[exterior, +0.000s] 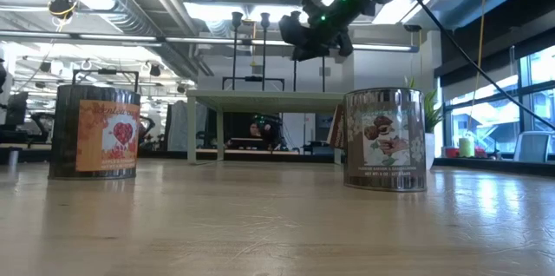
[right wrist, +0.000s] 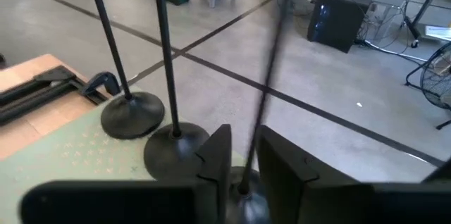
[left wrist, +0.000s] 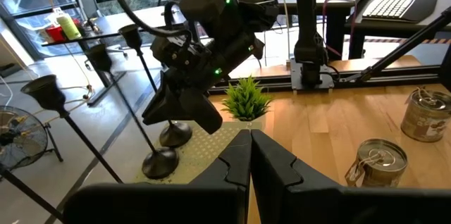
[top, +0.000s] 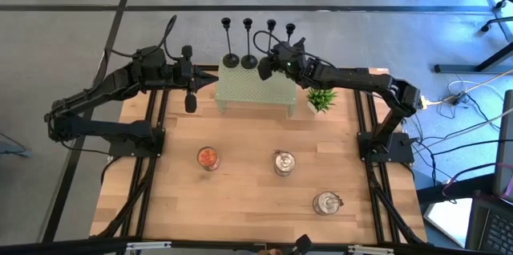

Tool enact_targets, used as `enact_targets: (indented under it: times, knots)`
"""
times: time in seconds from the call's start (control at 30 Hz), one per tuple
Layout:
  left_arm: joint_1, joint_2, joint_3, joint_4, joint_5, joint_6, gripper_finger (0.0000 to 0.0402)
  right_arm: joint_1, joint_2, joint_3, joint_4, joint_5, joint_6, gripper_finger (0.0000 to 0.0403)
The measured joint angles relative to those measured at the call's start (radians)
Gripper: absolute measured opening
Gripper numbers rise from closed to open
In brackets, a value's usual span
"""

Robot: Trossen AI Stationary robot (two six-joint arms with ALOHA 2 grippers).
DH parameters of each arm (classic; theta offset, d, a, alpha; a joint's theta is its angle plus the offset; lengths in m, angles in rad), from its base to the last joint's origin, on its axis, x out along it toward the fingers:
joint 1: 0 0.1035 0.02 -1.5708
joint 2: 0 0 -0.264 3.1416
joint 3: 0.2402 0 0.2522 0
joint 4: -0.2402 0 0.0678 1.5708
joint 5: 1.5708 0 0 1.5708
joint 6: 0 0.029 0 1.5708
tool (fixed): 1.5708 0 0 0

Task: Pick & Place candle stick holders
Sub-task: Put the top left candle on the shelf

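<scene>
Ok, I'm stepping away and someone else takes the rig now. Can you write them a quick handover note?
Right gripper: over the back edge of the green stand, jaws around the stem of the third candlestick holder, apparently not clamped.
Left gripper: shut, empty, waiting at the stand's left end.
Four candlestick holders show; two stand on the stand beside the right gripper.
Done: at least two placed.
Left: free the third; the fourth's footing is hidden.

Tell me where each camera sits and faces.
High: overhead, looking down on table, both arms.
Low: table-top level, facing green stand; right gripper overhead.
Left wrist: behind shut left gripper, facing right gripper.
Right wrist: behind right gripper, stem between fingers.
Shared: candlestick holders.
</scene>
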Motion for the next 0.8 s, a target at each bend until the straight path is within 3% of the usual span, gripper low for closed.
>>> enact_targets:
  times: [0.17,0.8]
  knots:
    - [0.000,0.000,0.000,0.000,0.000,0.000,0.0006,-0.004,0.000,0.000,0.003,0.000,0.006,0.0093]
    - [0.000,0.000,0.000,0.000,0.000,0.000,0.0006,0.060,-0.003,0.000,-0.003,-0.007,0.007,0.0094]
